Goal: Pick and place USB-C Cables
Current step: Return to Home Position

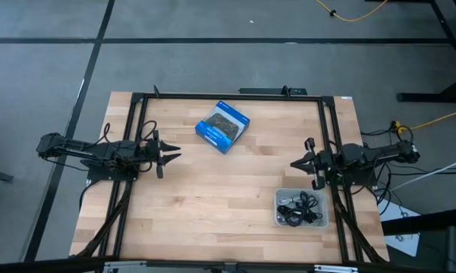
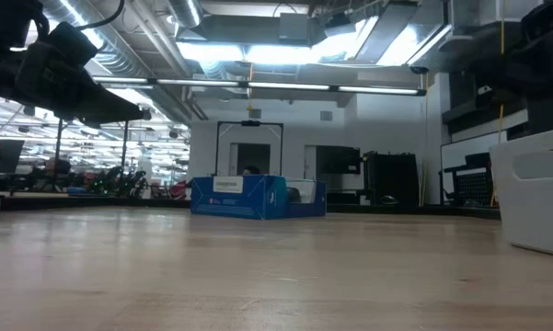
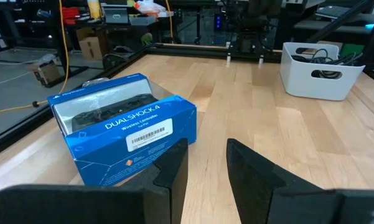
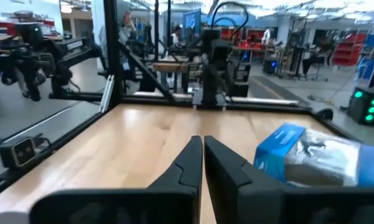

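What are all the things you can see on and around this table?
table: one, pale wood, under everything.
blue box: one, blue and black, lying on the table near the middle of its top edge in the high view.
grey bin: one, pale grey, on the table near the right arm.
USB-C cables: a tangle, mostly black, inside the grey bin; the number cannot be told.
yellow wire: one pointed at, yellow, on the floor beyond the table.
left gripper: one, dark, over the table's left side, fingers open, holding nothing.
right gripper: one, dark, over the table's right side, close to the bin, fingers shut, holding nothing.
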